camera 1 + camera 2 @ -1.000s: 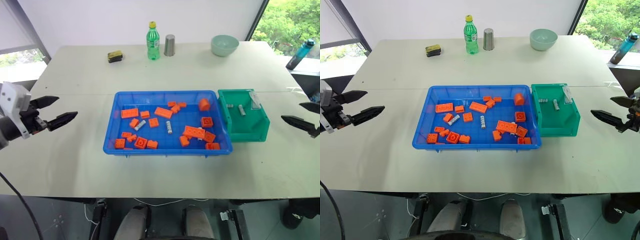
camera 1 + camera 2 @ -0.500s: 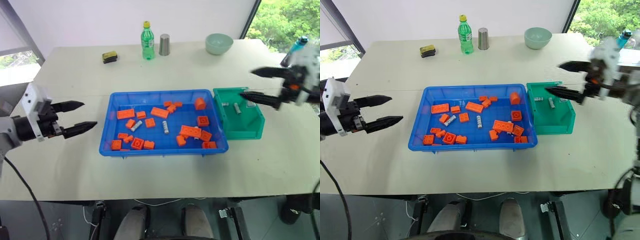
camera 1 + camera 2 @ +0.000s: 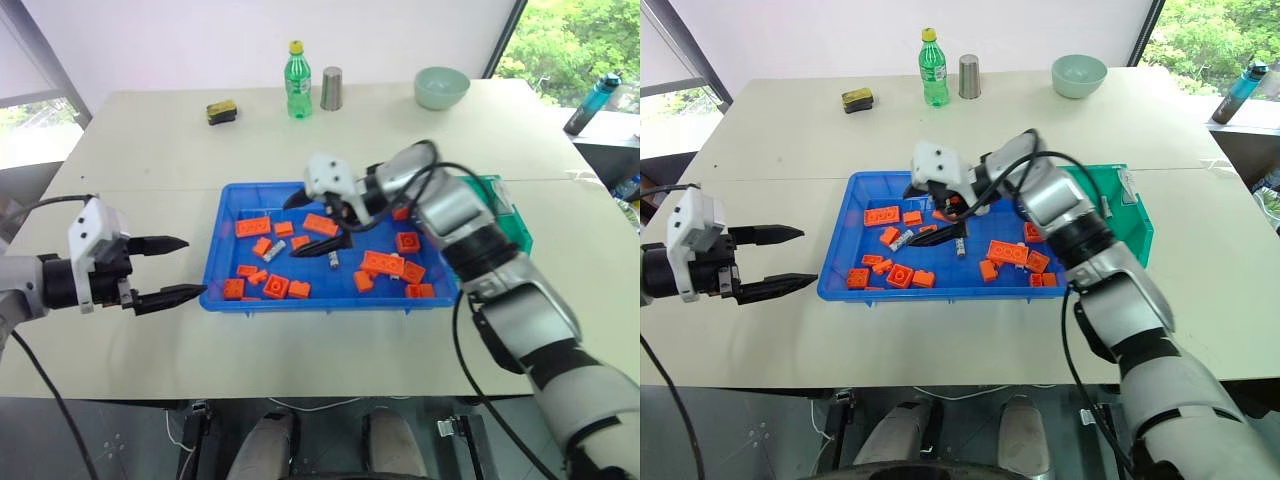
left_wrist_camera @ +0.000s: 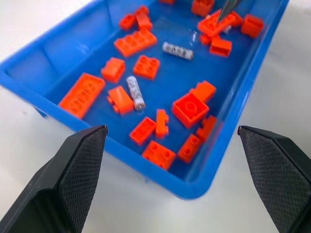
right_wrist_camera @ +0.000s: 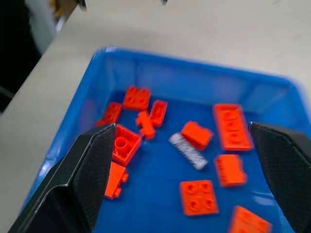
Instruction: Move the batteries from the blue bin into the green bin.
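Mostly the green bin (image 3: 512, 226) hides behind the right arm; both pincers (image 3: 318, 222) (image 3: 170, 270) gape empty.

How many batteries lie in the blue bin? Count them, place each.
2. One battery lies among orange bricks toward the blue bin's left end; the other battery near its middle. Others may be hidden.

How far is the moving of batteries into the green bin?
Done: cannot tell; the arm hides most of the green bin. In hand: nothing; the right gripper is open above one battery in the blue bin, the left gripper open beside the bin. Left: at least two batteries, the other battery among orange bricks.
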Controlling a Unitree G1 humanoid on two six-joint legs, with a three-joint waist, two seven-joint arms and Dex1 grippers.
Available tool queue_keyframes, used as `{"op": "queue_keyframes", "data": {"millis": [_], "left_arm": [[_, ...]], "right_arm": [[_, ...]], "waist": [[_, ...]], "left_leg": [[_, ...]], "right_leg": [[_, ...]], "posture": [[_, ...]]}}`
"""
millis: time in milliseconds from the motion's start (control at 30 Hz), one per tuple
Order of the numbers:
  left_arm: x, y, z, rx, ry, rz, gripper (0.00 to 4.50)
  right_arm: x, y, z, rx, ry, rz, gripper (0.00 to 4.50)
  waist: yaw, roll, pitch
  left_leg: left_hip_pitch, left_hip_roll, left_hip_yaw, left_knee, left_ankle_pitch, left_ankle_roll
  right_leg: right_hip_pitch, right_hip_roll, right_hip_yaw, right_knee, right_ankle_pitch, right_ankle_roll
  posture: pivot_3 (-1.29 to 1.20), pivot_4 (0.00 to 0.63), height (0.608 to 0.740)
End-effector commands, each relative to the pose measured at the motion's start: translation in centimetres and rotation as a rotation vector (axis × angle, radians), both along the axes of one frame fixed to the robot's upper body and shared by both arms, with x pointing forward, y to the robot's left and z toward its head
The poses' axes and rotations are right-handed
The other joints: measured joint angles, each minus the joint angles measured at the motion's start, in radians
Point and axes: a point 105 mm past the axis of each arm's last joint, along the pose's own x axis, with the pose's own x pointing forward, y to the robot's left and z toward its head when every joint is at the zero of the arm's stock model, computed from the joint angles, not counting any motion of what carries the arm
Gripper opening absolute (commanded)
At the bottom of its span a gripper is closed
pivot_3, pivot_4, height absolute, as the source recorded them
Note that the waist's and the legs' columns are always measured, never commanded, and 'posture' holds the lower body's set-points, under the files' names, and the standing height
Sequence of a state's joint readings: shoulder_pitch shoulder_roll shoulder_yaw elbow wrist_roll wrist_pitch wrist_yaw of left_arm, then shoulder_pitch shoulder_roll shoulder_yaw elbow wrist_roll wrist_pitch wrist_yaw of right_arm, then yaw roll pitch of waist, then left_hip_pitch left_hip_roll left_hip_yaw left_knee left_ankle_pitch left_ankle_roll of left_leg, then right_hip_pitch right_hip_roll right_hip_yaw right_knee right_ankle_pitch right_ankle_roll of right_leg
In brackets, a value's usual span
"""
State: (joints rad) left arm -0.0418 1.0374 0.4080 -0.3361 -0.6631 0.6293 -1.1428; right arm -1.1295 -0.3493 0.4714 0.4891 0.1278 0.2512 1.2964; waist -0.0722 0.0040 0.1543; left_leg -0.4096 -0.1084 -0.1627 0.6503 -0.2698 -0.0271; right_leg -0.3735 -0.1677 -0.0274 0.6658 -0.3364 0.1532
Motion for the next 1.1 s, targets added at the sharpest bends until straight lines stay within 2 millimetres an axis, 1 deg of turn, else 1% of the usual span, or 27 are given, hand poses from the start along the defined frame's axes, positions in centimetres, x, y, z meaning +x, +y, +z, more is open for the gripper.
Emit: {"op": "queue_keyframes", "data": {"millis": [33,133,267,333,433,567,633,733,967,1100], "left_arm": [[-0.8,-0.4,1.1,-0.001,-0.068,0.020,4.50],[-1.1,-0.2,0.8,-0.007,-0.081,0.067,4.50],[-1.3,0.4,0.5,-0.014,-0.102,0.137,4.50],[-1.1,0.8,0.5,-0.020,-0.120,0.175,4.50],[-0.6,2.2,0.3,-0.022,-0.128,0.253,4.50],[-0.7,2.5,0.6,-0.012,-0.138,0.264,4.50],[-0.7,2.6,1.1,-0.011,-0.154,0.268,4.50],[-0.7,2.7,1.4,-0.010,-0.162,0.273,4.50],[-0.4,2.4,1.8,-0.009,-0.175,0.272,4.50],[-0.1,2.1,2.0,-0.015,-0.185,0.268,4.50]], "right_arm": [[0.8,1.5,-0.8,-0.055,-0.066,0.047,4.48],[1.6,2.6,-2.0,-0.077,-0.069,0.034,4.48],[2.6,3.7,-2.8,-0.079,-0.086,-0.009,4.48],[2.9,4.1,-2.9,-0.073,-0.095,-0.028,4.48],[3.2,4.6,-3.5,-0.075,-0.111,-0.059,4.48],[3.3,4.6,-4.4,-0.095,-0.098,-0.077,4.48],[3.3,4.4,-5.3,-0.115,-0.078,-0.093,4.48],[3.2,4.2,-6.2,-0.135,-0.067,-0.094,4.48],[2.6,4.5,-7.2,-0.167,-0.071,-0.054,4.48],[2.5,4.7,-7.3,-0.177,-0.079,-0.047,4.48]], "waist": [[-0.002,0.000,0.000],[-0.005,0.000,0.000],[-0.013,0.000,0.000],[-0.017,0.000,0.000],[-0.025,0.000,0.000],[-0.032,0.000,0.000],[-0.032,0.001,0.000],[-0.033,0.001,0.000],[-0.034,0.001,0.000],[-0.034,0.001,0.000]], "left_leg": [[0.000,0.000,0.000,0.000,0.000,0.000],[0.000,0.000,-0.001,0.000,0.000,-0.001],[0.000,0.001,-0.002,-0.002,0.001,-0.003],[0.000,0.001,-0.003,-0.002,0.002,-0.003],[0.000,0.001,-0.004,-0.002,0.002,-0.003],[0.001,0.001,-0.005,-0.003,0.002,-0.004],[0.001,0.001,-0.005,-0.003,0.002,-0.004],[0.001,0.001,-0.005,-0.003,0.002,-0.004],[0.001,0.001,-0.005,-0.004,0.002,-0.004],[0.001,0.001,-0.005,-0.003,0.002,-0.004]], "right_leg": [[0.000,0.000,0.000,0.000,0.000,0.000],[0.000,0.001,0.000,0.000,0.000,0.000],[-0.001,0.002,0.000,0.000,0.000,0.000],[-0.001,0.002,0.000,0.000,0.000,0.000],[0.000,0.002,0.000,0.000,0.000,0.000],[-0.001,0.003,0.000,0.001,0.000,0.000],[-0.001,0.003,0.000,0.001,0.000,0.000],[-0.001,0.003,0.000,0.001,0.000,0.000],[-0.001,0.003,0.000,0.001,0.000,0.000],[-0.001,0.003,0.000,0.001,0.000,0.000]], "posture": [[0.00,0.150,0.727],[0.00,0.150,0.727],[0.00,0.150,0.727],[0.00,0.150,0.727],[0.00,0.150,0.727],[0.00,0.150,0.727],[0.00,0.150,0.727],[0.00,0.150,0.727],[0.00,0.150,0.727],[0.00,0.150,0.727]]}}
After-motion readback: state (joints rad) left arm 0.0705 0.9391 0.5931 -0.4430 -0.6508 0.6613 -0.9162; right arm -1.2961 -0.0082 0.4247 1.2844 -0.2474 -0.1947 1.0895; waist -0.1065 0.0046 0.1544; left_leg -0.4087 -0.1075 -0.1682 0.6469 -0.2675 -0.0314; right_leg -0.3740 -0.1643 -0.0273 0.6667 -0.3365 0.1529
